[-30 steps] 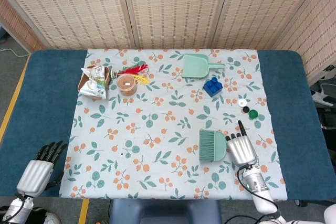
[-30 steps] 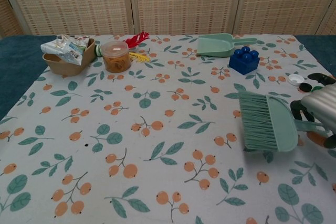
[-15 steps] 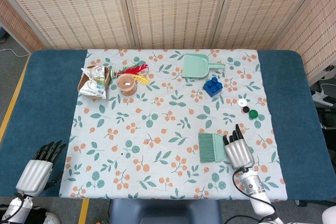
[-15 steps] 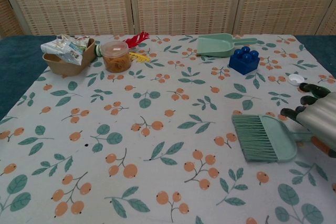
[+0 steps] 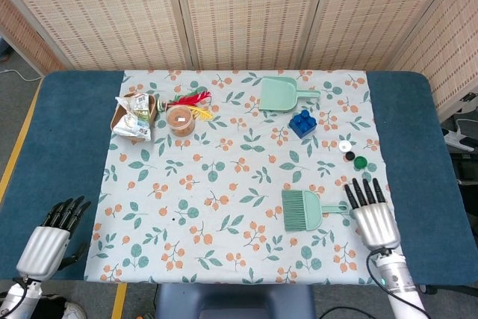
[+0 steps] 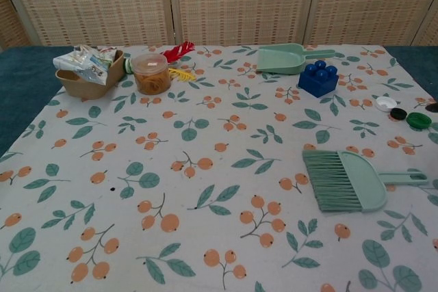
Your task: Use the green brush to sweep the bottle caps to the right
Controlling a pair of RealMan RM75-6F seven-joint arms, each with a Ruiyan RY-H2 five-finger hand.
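The green brush (image 5: 304, 210) (image 6: 349, 180) lies flat on the patterned cloth, bristles to the left, handle pointing right. Nothing touches it. My right hand (image 5: 372, 218) is just right of the handle's end, fingers spread and empty; the chest view does not show it. Three bottle caps, white (image 5: 344, 146) (image 6: 386, 103), black (image 5: 349, 156) (image 6: 398, 113) and green (image 5: 361, 161) (image 6: 418, 120), sit close together beyond the brush near the cloth's right edge. My left hand (image 5: 49, 236) hovers open over the table's front left corner, holding nothing.
A green dustpan (image 5: 281, 94) and a blue toy block (image 5: 302, 122) lie at the back right. A paper box with wrappers (image 5: 134, 116), a plastic tub (image 5: 181, 120) and red feathers (image 5: 190, 98) stand at the back left.
My right hand let go of the brush and drew back to the right, off the handle. The brush settled flat on the cloth. The left hand barely shifted.
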